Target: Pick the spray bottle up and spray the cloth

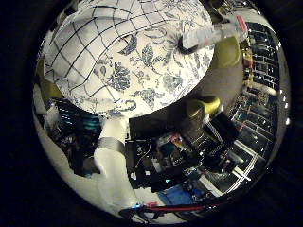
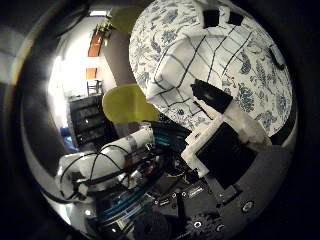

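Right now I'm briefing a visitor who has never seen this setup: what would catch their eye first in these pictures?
First, the round table under its blue floral cover, with a white grid-lined cloth draped across one side. Next, yellow-green chairs tucked against the table's edge. The hand, white and black, reaches out over the cloth; a clear spray bottle can be made out at the table's edge.

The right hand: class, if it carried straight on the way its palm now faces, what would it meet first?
Probably the checked cloth, lying on the floral tablecloth of the round table. Both palm views look at it. The right hand shows a finger reaching toward it. Depth is unclear, but the spray bottle is visible at the table's edge.
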Controlling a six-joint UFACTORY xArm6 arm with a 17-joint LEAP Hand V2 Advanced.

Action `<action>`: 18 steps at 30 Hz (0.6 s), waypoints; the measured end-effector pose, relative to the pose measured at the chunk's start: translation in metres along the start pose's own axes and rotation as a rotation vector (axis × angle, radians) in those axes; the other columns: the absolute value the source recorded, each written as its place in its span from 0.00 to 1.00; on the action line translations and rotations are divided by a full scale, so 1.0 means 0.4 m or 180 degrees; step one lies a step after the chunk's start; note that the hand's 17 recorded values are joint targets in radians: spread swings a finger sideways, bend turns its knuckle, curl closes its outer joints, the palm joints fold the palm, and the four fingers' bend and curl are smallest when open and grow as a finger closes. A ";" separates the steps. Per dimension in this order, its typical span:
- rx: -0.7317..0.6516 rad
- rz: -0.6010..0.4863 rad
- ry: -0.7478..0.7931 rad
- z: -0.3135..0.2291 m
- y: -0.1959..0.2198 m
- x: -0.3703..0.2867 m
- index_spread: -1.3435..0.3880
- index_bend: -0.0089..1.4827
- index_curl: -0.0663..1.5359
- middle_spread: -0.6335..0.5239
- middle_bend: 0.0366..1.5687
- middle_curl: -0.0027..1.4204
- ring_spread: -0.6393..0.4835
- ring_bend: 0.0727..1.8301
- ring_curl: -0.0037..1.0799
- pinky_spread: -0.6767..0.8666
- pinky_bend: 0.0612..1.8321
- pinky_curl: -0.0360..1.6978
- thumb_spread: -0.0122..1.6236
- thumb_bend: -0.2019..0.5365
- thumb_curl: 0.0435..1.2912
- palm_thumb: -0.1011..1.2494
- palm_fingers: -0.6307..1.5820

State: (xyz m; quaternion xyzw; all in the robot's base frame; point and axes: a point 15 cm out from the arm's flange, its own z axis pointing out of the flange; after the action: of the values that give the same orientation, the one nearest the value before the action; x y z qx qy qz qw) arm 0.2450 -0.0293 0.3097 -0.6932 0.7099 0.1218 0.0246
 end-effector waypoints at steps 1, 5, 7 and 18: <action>0.0053 0.0021 -0.0002 -0.016 -0.005 0.009 0.57 0.18 0.33 0.49 0.26 0.28 0.71 0.12 0.21 0.66 0.07 0.10 0.67 0.25 0.23 0.73 0.50; 0.0378 0.0019 -0.0013 -0.125 -0.035 0.017 0.57 0.18 0.33 0.47 0.27 0.28 0.69 0.13 0.21 0.66 0.07 0.10 0.67 0.25 0.23 0.73 0.51; 0.0544 0.0015 -0.0046 -0.175 -0.045 0.019 0.56 0.17 0.33 0.46 0.27 0.28 0.69 0.13 0.21 0.66 0.07 0.10 0.66 0.25 0.23 0.73 0.52; 0.1806 0.0467 -0.1000 -0.370 -0.084 0.111 0.60 0.11 0.27 0.52 0.22 0.27 0.72 0.18 0.23 0.68 0.13 0.14 0.68 0.24 0.23 0.62 0.47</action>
State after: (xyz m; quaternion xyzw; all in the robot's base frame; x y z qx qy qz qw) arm 0.2965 -0.1037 0.4394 -0.5785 0.7511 0.0260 0.3171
